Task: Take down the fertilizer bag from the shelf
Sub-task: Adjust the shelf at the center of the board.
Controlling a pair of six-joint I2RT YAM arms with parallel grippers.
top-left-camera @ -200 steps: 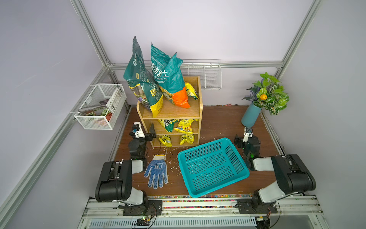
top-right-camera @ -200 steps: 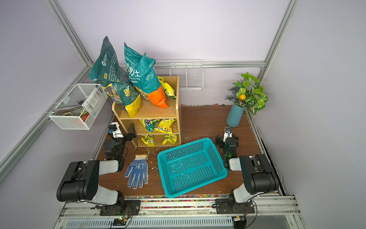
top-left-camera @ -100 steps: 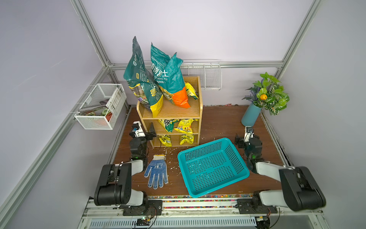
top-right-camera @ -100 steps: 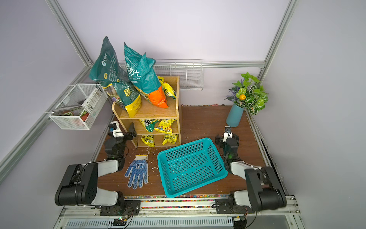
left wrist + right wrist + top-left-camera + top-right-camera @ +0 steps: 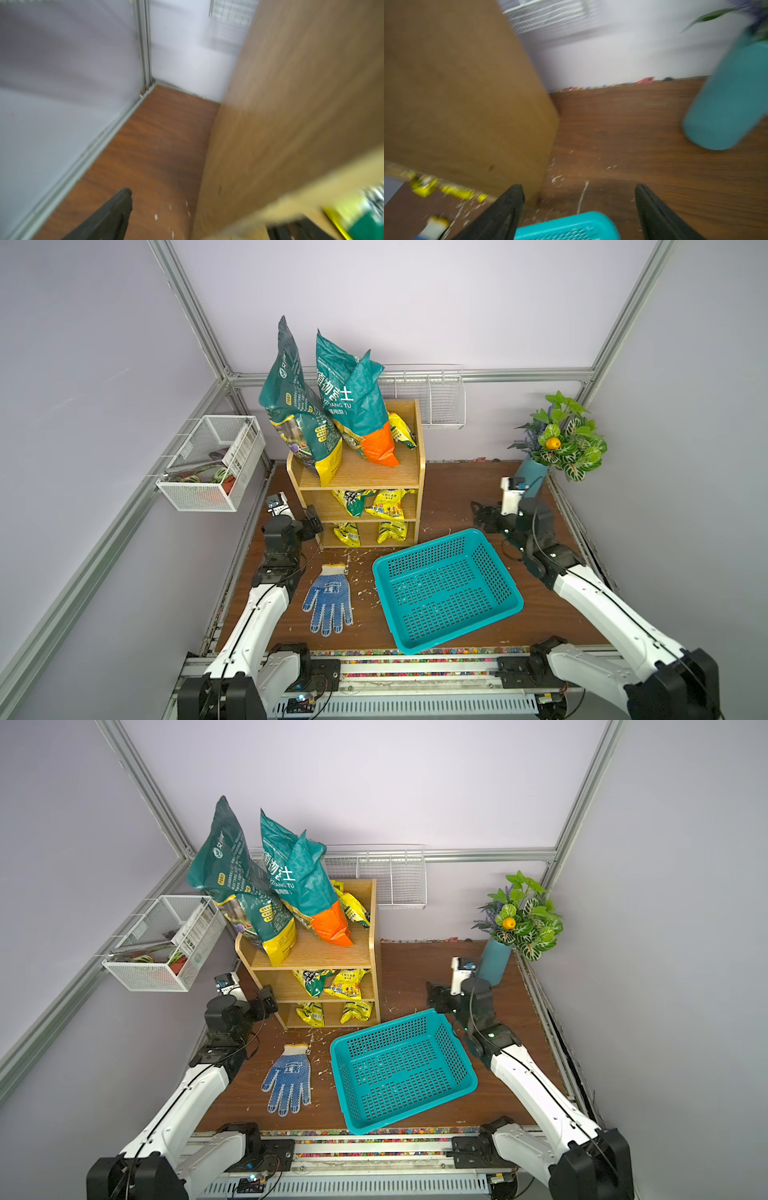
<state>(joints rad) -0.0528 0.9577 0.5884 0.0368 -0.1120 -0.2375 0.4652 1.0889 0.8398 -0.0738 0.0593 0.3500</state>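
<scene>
While fertilizer bags (image 5: 353, 406) stand on shelf (image 5: 365, 477) top, nothing taken down. Left gripper (image 5: 313, 524) beside shelf base, right gripper (image 5: 482, 514) farther off — both wide, empty. Reach, grasp, lowering remain.

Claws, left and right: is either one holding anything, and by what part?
Nothing is held. The left claw is open beside the shelf; the right claw is open by the rim of the teal basket.

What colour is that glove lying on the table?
Blue-and-white dotted glove, white cuff; clearest in a top view.
</scene>
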